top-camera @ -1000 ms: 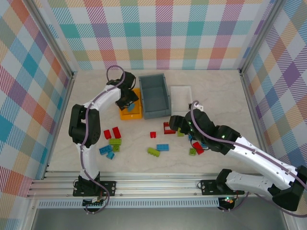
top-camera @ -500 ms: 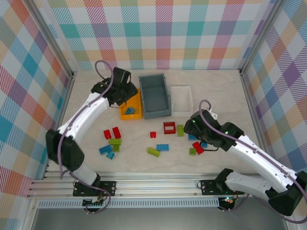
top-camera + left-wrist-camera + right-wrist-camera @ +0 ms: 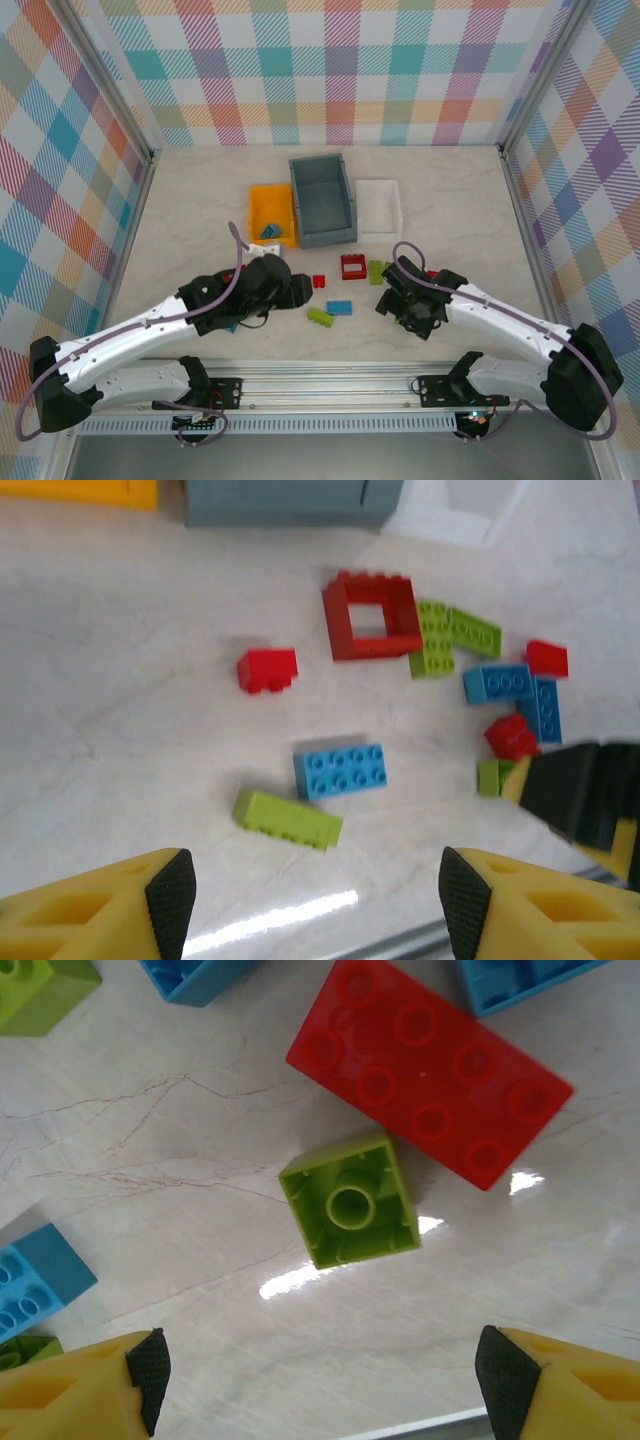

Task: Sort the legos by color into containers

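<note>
Lime lego (image 3: 350, 1210) below wide-open, empty right pincer (image 3: 322, 1365)

left hand (image 3: 315, 892) raised and right hand (image 3: 320, 1372) held low, fingers spread wide, gripping nothing.

Pastel plaid walls (image 3: 340, 70); orange-yellow bin (image 3: 268, 205), grey-blue bin (image 3: 322, 195), white bin (image 3: 378, 200); red, blue, lime legos (image 3: 339, 307); cream marbled table (image 3: 200, 200)
</note>
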Tool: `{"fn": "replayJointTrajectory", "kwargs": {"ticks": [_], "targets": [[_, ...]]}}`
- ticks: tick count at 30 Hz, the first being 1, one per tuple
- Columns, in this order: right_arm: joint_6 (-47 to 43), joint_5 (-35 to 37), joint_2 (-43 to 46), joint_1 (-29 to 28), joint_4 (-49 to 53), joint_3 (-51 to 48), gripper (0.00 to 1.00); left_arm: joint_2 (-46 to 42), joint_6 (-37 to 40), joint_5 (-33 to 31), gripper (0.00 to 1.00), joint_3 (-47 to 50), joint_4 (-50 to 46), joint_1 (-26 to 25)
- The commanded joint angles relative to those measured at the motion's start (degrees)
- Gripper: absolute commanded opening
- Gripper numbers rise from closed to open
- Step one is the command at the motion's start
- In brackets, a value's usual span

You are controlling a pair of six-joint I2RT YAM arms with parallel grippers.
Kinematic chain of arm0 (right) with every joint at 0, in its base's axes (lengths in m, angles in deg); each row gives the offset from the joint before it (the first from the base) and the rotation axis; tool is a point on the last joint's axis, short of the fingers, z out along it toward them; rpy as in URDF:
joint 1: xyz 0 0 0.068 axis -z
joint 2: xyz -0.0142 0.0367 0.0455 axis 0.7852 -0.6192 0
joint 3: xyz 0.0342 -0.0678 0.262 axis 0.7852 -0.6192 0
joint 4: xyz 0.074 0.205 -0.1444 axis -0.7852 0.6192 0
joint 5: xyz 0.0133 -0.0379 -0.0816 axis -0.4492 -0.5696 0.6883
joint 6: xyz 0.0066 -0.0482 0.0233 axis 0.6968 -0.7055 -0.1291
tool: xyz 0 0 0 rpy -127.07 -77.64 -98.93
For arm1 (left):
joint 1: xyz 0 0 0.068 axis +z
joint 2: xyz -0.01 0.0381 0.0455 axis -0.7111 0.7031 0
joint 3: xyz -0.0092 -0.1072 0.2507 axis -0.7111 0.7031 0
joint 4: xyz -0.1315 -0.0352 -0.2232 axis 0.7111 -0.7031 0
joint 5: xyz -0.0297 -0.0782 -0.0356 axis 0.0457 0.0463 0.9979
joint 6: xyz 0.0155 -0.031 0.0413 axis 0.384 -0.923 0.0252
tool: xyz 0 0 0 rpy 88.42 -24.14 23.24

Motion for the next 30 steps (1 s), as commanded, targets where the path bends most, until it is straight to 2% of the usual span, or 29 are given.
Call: {"fn": "replayJointTrajectory", "kwargs": {"ticks": [1, 4, 8, 14, 18, 21, 26, 30], "targets": [[2.43, 0.3, -1.62, 0.04, -3.57, -1.15, 0.81, -2.81, -2.55, -4.57, 0.67, 2.24, 4.07, -3.86], [0.85, 2.33, -3.04, 0.96, -5.33, -1.94, 0.78, -3.56, -1.68, -4.66, 0.67, 2.77, 5.08, -4.96], [-0.57, 0.61, -5.82, 2.97, -7.68, -2.69, 0.76, -3.25, -0.9, -4.36, 0.67, 2.18, 5.44, -5.06], [-2.16, 0.21, -9.61, 5.05, -10.96, -4.19, 0.65, -2.28, -0.15, -4.27, 0.67, 1.01, 5.87, -5.12], [-3.63, 0.09, -12.45, 5.2, -12.52, -3.64, 0.53, -2.46, -0.15, -4.69, 0.67, 1.19, 5.74, -5.14], [-4.45, 0.68, -12.14, 5.01, -12.19, -3.18, 0.4, -2.65, -0.06, -4.99, 0.67, 0.95, 5.31, -5.14], [-7.93, 4.56, -7.86, 1.81, -6.02, 3.11, 0.36, -2.98, 0.1, -7.27, 0.67, -0.11, 4.22, -5.14], [-11.64, 8.32, -4.73, 2.06, -0.65, 11.93, 0.39, -3.31, 0.76, -11.28, 0.67, -1.42, 4.62, -5.1]]}}
